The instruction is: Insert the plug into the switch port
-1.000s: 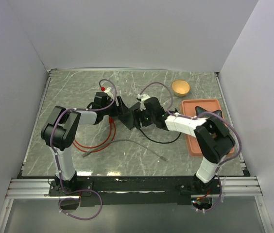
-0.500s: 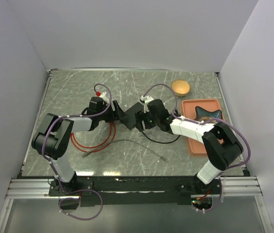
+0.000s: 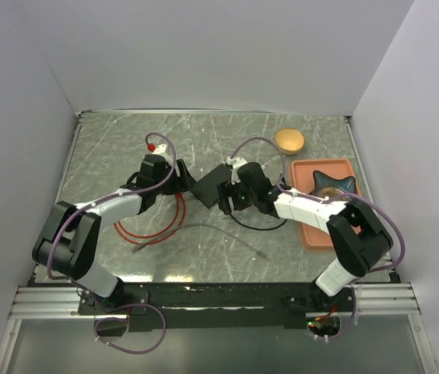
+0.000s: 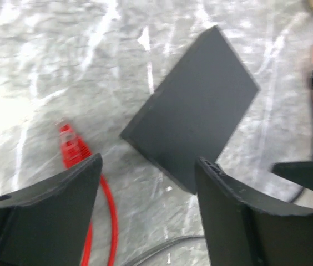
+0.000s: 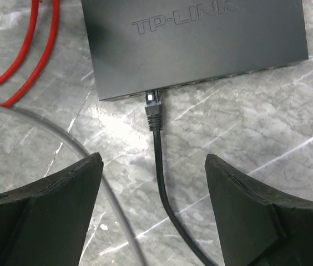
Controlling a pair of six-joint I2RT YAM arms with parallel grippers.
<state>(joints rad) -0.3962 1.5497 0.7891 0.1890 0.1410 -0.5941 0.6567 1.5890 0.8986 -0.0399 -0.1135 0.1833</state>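
Plug (image 5: pixel 154 108): looked seated in the switch port (image 5: pixel 152 95), with the switch (image 5: pixel 195 39) lying mid-bench. Backed off it over the last second, left gripper (image 4: pixel 148 162) and right gripper (image 5: pixel 152 166) both spread apart and empty. Pretty much done, probably.

A grey desk (image 3: pixel 227 132) with white streaks sits between plain white walls. A red cable (image 3: pixel 157 231) lies in loops on the left side of it, with its red end flat on the stone. A thin grey cable (image 3: pixel 204 227) bends across the near middle, and one end lies by the red loops. An orange tray (image 3: pixel 301 222) sits at the right edge, with a dark star shape (image 3: pixel 330 182) in its far end. A small round yellow bowl (image 3: pixel 289 141) stands just behind the tray
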